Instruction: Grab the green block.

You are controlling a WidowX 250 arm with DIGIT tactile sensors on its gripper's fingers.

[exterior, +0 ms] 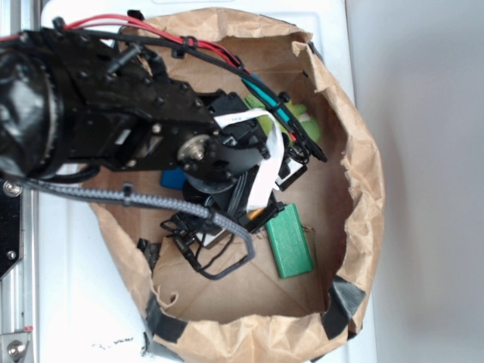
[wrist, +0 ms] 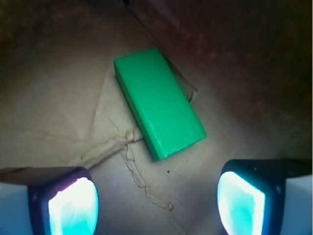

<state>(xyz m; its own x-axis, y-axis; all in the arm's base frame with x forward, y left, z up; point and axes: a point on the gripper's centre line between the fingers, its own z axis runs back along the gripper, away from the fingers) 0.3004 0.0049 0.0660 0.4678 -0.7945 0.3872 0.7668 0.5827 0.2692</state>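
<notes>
The green block (wrist: pixel 159 100) lies flat on the brown paper floor of the bag, angled diagonally; in the exterior view the green block (exterior: pixel 289 240) rests right of the arm. My gripper (wrist: pixel 156 205) hangs above the floor, open, with nothing between its two glowing pads (wrist: pixel 73 208). The block sits ahead of the fingertips, apart from them. From outside, the gripper itself is mostly hidden under the black arm (exterior: pixel 151 128).
A crumpled brown paper bag (exterior: pixel 363 189) walls in the work area. A fuzzy yellow-green plush toy (exterior: pixel 302 121) lies at the back and a blue block (exterior: pixel 172 178) peeks out under the arm. Black cables (exterior: pixel 219 257) loop over the bag floor.
</notes>
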